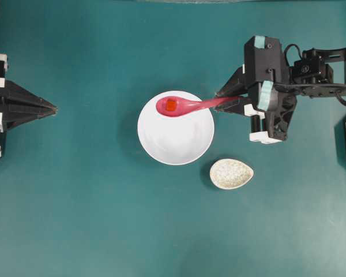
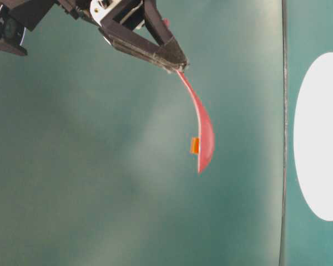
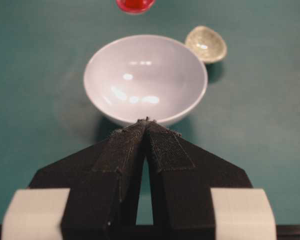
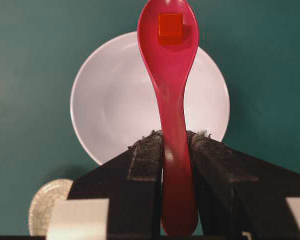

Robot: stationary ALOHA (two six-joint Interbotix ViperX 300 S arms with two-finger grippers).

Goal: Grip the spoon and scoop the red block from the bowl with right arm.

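The right gripper (image 1: pixel 219 101) is clamped on the handle of the spoon (image 1: pixel 187 106), one finger pressed against each side — the wrist view shows the handle pinched between the two pads (image 4: pixel 149 150) with its end running back between the fingers. The spoon reaches out from the gripper over the bowl (image 1: pixel 176 141), its scoop held in the air above the bowl's inside as the overhead view has it. In the table-level view the spoon (image 2: pixel 202 130) hangs clear in the air.

The block (image 1: pixel 170 105) sits in the scoop, near its deepest part — seen from the wrist it is a small orange-red square (image 4: pixel 170 24) on the glossy red surface. The bowl's white inside holds nothing that shows.

A small speckled dish (image 1: pixel 231 173) lies on the table (image 1: pixel 75 202) just beside the bowl, apart from it.

The left gripper (image 1: pixel 53 107) is held in the air over the left edge of the table, well apart from the bowl, its jaws together, tips meeting.
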